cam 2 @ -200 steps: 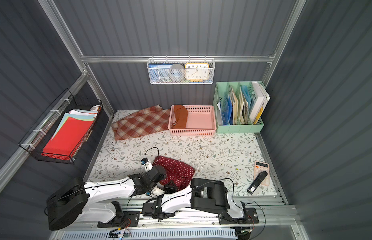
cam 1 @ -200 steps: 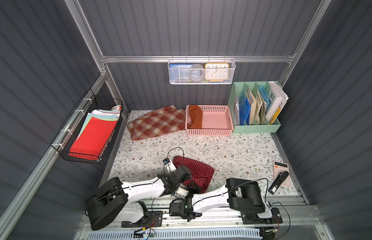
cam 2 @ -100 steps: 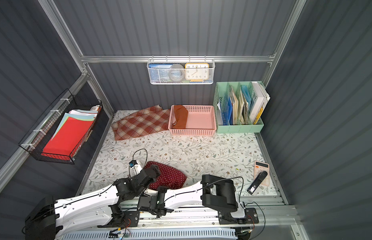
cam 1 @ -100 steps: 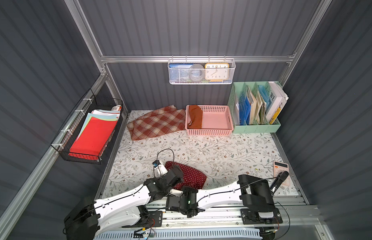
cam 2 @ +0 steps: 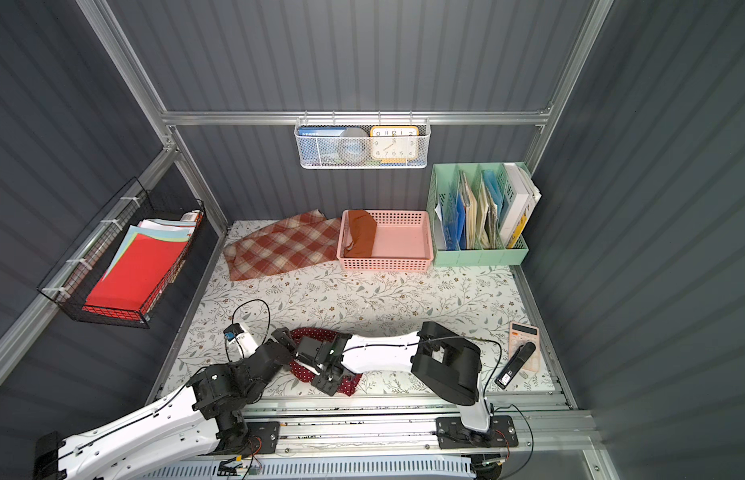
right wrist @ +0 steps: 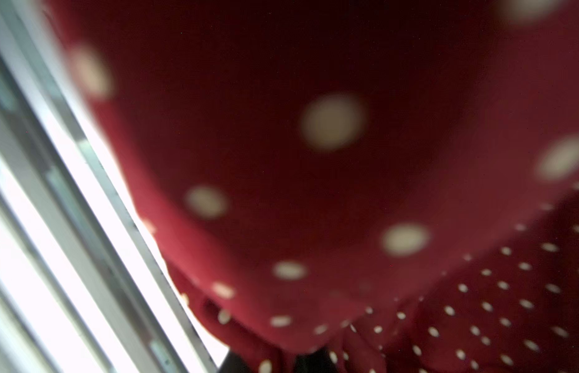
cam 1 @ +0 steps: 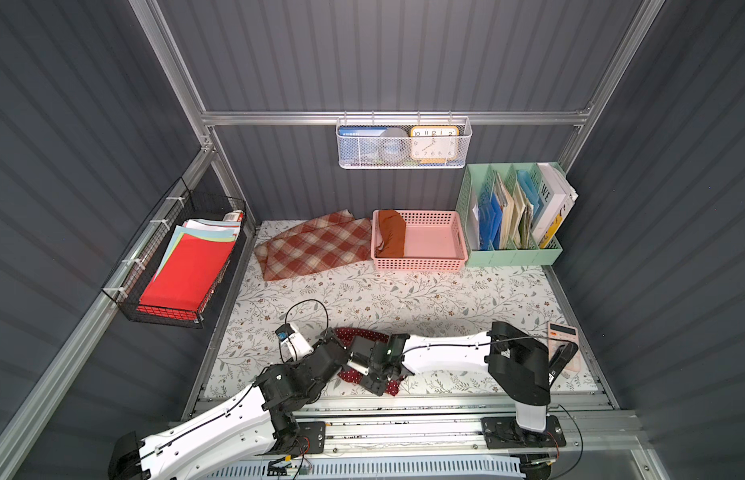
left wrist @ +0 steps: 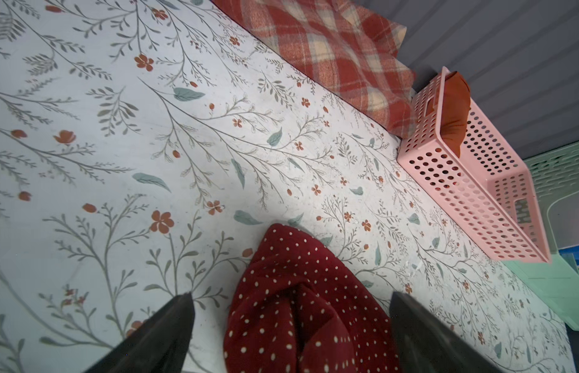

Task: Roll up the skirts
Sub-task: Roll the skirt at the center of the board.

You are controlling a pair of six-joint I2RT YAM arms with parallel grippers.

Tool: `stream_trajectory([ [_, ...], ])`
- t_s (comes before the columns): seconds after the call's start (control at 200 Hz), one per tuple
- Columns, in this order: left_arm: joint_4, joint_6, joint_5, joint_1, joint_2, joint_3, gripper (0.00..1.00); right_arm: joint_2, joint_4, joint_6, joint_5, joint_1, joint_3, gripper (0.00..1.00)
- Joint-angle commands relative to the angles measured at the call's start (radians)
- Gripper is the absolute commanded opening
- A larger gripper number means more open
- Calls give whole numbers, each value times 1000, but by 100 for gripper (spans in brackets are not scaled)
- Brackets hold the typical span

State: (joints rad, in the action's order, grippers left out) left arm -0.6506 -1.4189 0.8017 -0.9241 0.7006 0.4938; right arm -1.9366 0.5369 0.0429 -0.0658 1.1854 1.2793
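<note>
The dark red polka-dot skirt [cam 1: 355,332] [cam 2: 309,333] lies bunched near the table's front edge, mostly hidden under both grippers. My left gripper [cam 1: 341,349] [left wrist: 291,295] is open, one finger on each side of the skirt's rolled end [left wrist: 298,290] without touching it. My right gripper [cam 1: 368,374] [right wrist: 272,363] is shut on the skirt, and cloth [right wrist: 281,161] drapes over its camera. The plaid skirt [cam 1: 317,245] [left wrist: 340,48] lies flat at the back left. The rust-orange skirt [cam 1: 391,232] [cam 2: 361,235] sits rolled in the pink basket [cam 1: 416,264].
A green file organizer [cam 1: 512,253] stands at the back right. A calculator [cam 1: 564,332] and a black stapler [cam 2: 514,365] lie at the right edge. A wire basket of red paper [cam 1: 183,270] hangs on the left wall, and a white basket with a clock [cam 1: 404,141] hangs on the back wall.
My left gripper has opened and let go of the polka-dot skirt. Both arms have shifted, the right arm now reaching low across to the left. The skirt bundle sits slightly further left.
</note>
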Motion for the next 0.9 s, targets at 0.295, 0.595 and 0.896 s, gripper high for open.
stream_trajectory([
  [0.295,59,31,-71,-3,-54,-90,100,-254,220,-90,-724,-224,19,2],
  [0.595,259,93,-159,-3,-142,-202,100,-342,231,-120,-837,-301,36,4],
  [0.896,564,140,-262,-4,-56,-284,100,-397,293,-148,-872,-317,79,3],
])
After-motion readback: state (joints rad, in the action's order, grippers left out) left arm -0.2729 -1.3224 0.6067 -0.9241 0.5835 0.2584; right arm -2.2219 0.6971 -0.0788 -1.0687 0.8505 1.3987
